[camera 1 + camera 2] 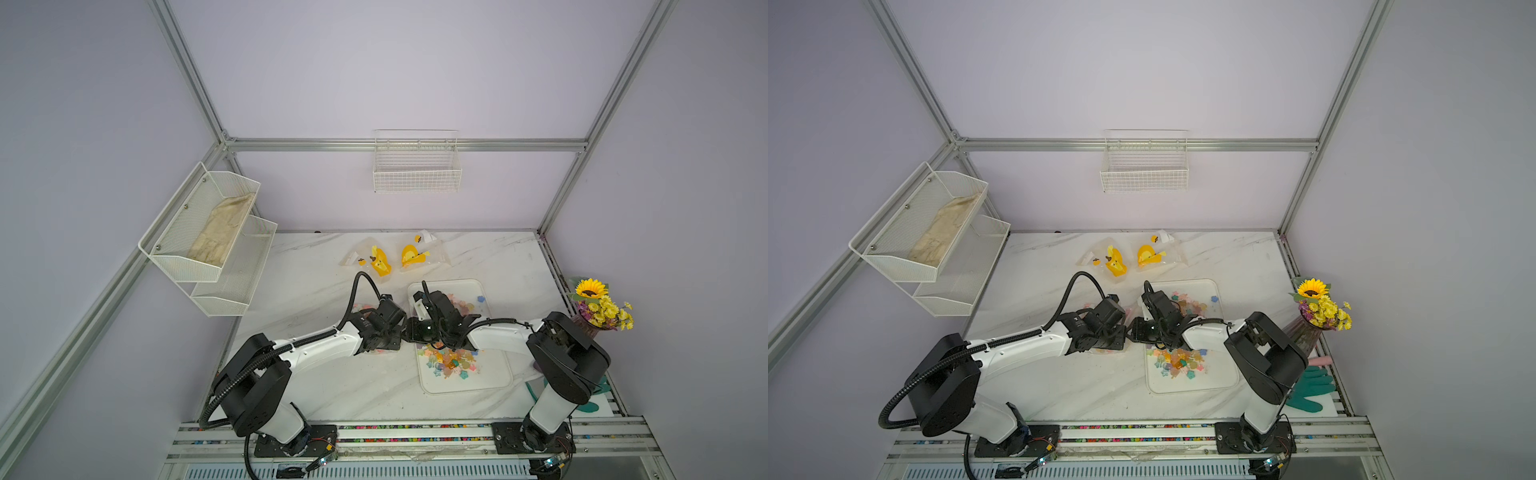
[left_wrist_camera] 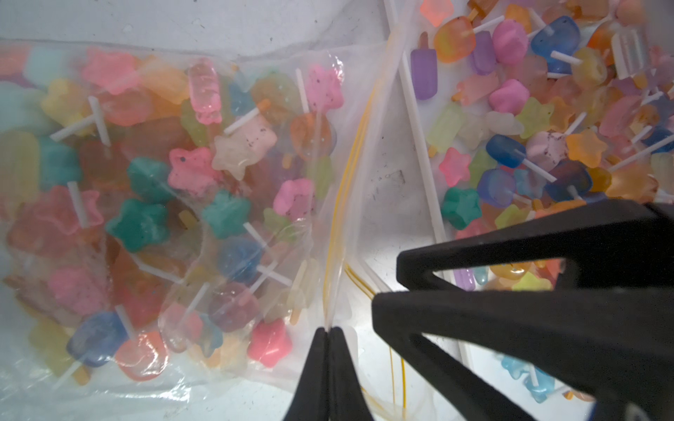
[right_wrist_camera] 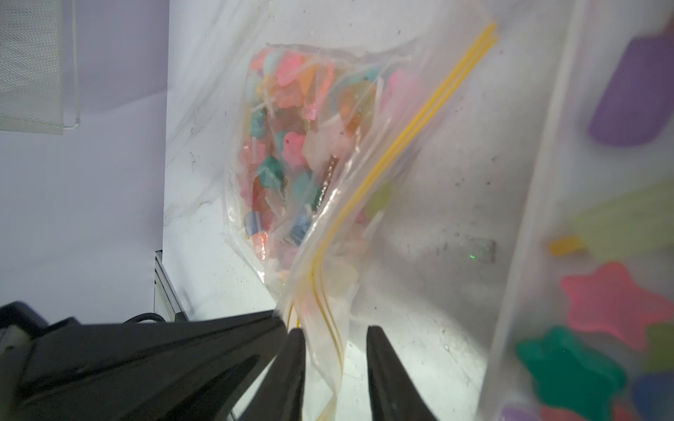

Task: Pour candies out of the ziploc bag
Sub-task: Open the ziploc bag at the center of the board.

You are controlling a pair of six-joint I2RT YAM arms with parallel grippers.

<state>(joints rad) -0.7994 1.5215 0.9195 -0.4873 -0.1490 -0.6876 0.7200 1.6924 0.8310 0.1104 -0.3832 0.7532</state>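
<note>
Bulging clear ziploc bag (image 2: 343,91), translucent star-shaped candies (image 2: 140,224)

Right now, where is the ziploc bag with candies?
In a top view, the ziploc bag lies on the marble table at the left edge of the white tray, under the left gripper, which pinches its zipper edge.

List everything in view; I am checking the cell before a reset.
ziploc bag: one, clear, yellow zip, on table beside tray
candies: many, mixed colours, some in bag, a pile on tray
tray: one, white, on table
printed bags: two, clear with yellow print, table's far side
wire basket: one, white, back wall
mesh shelf: one, white, side wall, beige cloth inside
bouquet: one, yellow, table's right edge
glove: one, teal, by right arm's base
left gripper: black, shut on ziploc bag's edge
right gripper: black, open, bag's edge between jaws
</note>
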